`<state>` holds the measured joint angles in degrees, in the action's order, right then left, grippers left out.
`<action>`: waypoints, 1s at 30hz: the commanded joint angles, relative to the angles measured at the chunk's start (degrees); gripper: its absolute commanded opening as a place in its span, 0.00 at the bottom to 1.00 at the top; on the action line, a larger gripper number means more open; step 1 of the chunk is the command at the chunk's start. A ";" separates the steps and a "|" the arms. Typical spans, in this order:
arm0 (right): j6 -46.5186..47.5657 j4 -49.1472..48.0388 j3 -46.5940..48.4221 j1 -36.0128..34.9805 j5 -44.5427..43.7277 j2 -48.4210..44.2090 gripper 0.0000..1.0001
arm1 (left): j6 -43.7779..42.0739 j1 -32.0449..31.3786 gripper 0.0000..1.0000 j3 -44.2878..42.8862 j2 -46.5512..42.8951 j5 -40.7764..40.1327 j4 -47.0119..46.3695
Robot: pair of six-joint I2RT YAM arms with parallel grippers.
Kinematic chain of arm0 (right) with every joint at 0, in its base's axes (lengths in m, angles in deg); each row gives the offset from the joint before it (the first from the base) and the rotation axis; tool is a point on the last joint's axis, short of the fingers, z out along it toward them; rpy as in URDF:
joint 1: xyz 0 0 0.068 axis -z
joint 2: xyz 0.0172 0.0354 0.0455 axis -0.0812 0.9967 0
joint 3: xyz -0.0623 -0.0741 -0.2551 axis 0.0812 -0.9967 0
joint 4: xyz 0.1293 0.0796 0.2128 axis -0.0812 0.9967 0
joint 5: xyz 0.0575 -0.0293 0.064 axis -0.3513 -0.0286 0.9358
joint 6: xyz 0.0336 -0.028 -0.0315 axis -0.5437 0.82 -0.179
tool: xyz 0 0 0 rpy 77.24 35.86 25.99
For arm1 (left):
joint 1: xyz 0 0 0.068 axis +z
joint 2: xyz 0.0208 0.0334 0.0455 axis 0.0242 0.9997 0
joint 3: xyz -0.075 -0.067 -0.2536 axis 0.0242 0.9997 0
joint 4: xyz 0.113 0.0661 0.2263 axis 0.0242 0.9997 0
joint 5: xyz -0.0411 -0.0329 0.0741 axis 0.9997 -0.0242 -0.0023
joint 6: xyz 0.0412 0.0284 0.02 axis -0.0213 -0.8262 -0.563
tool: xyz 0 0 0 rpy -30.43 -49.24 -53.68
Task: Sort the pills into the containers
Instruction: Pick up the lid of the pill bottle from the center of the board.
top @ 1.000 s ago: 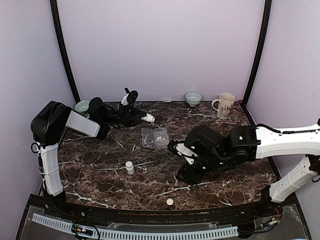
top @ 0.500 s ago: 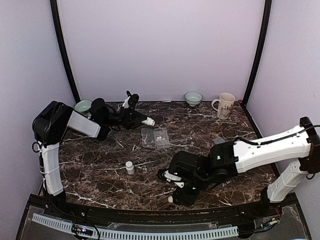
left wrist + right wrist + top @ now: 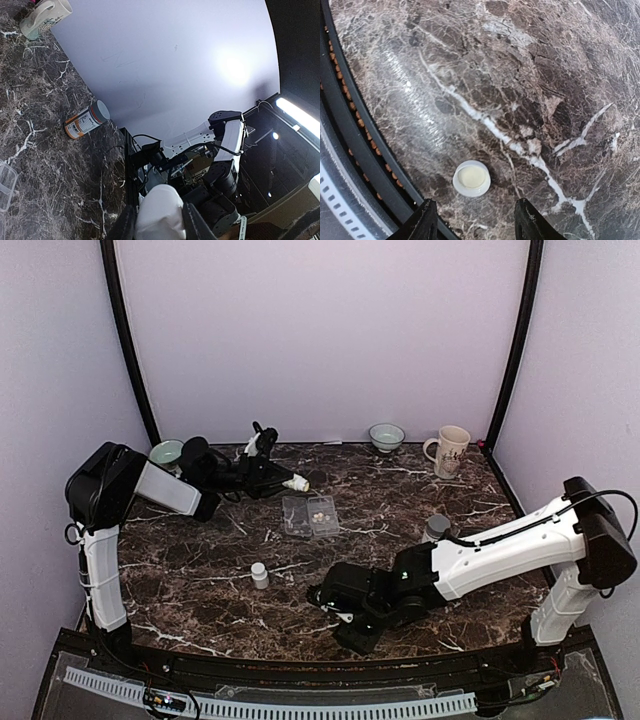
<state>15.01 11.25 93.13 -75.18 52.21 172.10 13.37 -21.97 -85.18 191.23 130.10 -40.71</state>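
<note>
One white bottle [image 3: 159, 207] is clamped in the left gripper [image 3: 160, 224]. The right gripper [image 3: 475, 207] is held with fingers parted, empty, over a white cap [image 3: 471, 178].

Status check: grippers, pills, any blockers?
Left gripper shut on small white bottle, tipped just beyond pill box. Right gripper open, above white cap at near table edge. A few pills in the box. Nothing blocking the cap.

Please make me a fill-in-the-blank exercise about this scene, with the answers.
1. The left gripper is shut on a small white ____.
2. Below the open right gripper a white ____ lies on the table.
3. The mug stands near the table's back ____ corner.
Answers: bottle; cap; right.
</note>
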 commanded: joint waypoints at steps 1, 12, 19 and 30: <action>-0.13 -3.26 -1.23 -0.50 -2.80 1.94 0.54 | 0.32 0.34 0.00 -1.01 -0.12 0.94 -2.35; 1.34 -5.54 -1.74 -0.02 -0.97 3.71 0.53 | 0.37 0.69 0.00 -1.51 0.32 1.08 -2.01; 1.49 -5.74 -1.80 0.11 -0.81 4.66 0.50 | 0.63 0.77 0.00 -1.54 0.41 1.05 -2.23; 0.03 -5.55 -1.99 1.26 0.17 1.48 0.52 | 2.76 1.21 0.00 -0.97 0.88 0.93 -5.45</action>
<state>15.88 6.44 91.71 -74.50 51.16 175.73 14.72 -21.27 -85.61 191.84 130.30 -41.94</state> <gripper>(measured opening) 0.520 0.298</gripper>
